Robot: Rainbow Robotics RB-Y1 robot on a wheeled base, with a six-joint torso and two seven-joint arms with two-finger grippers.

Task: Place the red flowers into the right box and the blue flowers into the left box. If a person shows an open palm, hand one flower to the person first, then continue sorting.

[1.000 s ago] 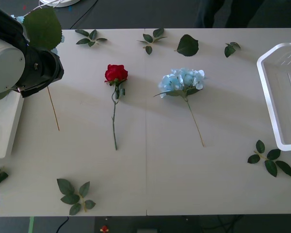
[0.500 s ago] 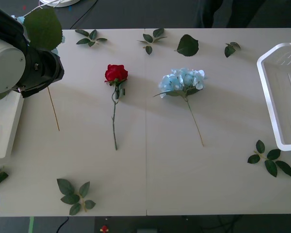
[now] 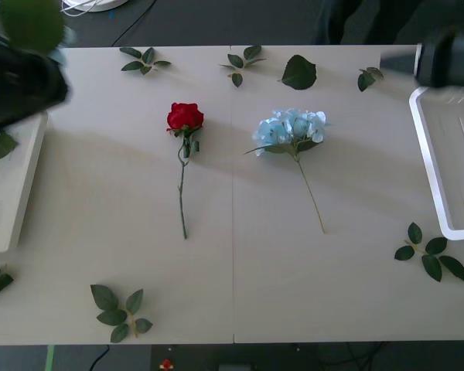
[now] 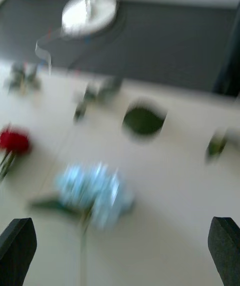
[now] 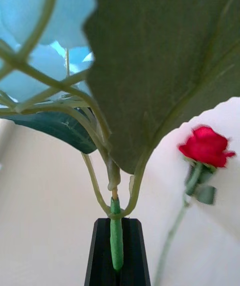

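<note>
Carrying: the left gripper point(image 5: 116, 246) pinches the green stem of a blue hydrangea flower point(image 5: 45, 61), its black fingers pressed together on the stem, with the bloom and one broad leaf point(image 5: 165, 56) standing straight beyond the fingertips.
Left box: the cream-white tray point(image 3: 8, 193) lies just below this gripper, a little toward the robot, with a bit of blue and a leaf at its far wall.
Doing it well: I judge the step is the drop into that tray; lower until the bloom sits inside the walls, lay the long stem along the tray's length, then release, so nothing hangs over the rim.
Risk: the wide leaf may catch the wall and tip the flower out.
Right gripper: its dark fingers point(image 4: 17, 248) are spread wide apart and empty, hovering above the far end of the white latticed tray point(image 3: 433, 170).
Ahead of the right gripper: a second blue hydrangea point(image 3: 291, 127) lies on the table point(image 3: 232, 270) just before the fingertips; the red rose point(image 3: 185, 117) lies beyond it to the side.
</note>
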